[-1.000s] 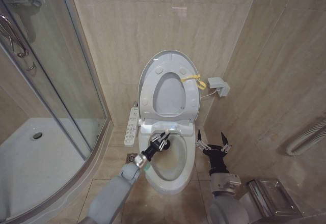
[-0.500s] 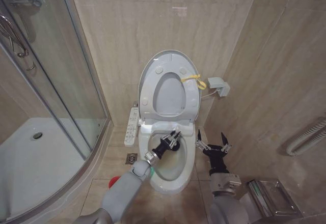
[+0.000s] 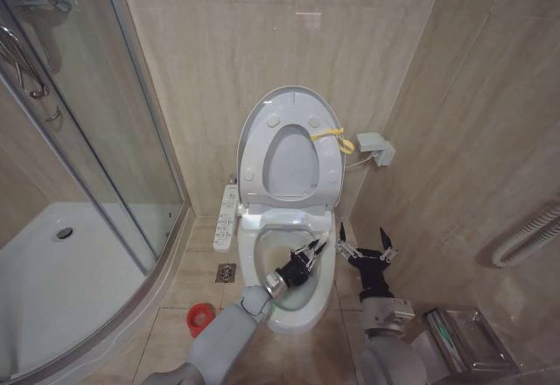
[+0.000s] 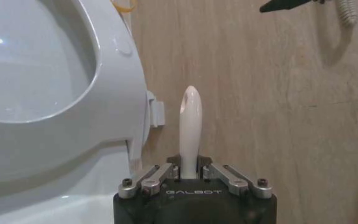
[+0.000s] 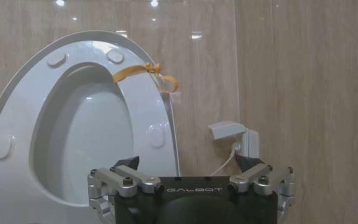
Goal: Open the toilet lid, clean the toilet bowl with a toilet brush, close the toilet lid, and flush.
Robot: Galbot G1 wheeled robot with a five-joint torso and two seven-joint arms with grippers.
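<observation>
The toilet lid (image 3: 289,105) stands raised against the wall together with the ring seat, a yellow strap (image 3: 337,138) at its rim. Below it the toilet bowl (image 3: 282,308) lies open, yellowish inside. My left gripper (image 3: 311,251) reaches over the right half of the bowl and is shut on the white handle (image 4: 190,123) of the toilet brush; its bristle head is hidden. The left wrist view has this gripper (image 4: 190,169) clamped around the handle beside the lid (image 4: 113,100). My right gripper (image 3: 366,248) hangs open just right of the bowl, facing the lid (image 5: 160,140).
A red cup holder (image 3: 200,318) sits on the floor left of the toilet. The button panel (image 3: 227,219) runs along the toilet's left side. A glass shower enclosure (image 3: 96,184) is at the left, a wall box (image 3: 374,147) right of the lid, a metal bin (image 3: 464,341) at the lower right.
My left gripper has swept with the brush from the bowl's left rim across to its right side, uncovering the red cup on the floor. The right arm has not moved.
</observation>
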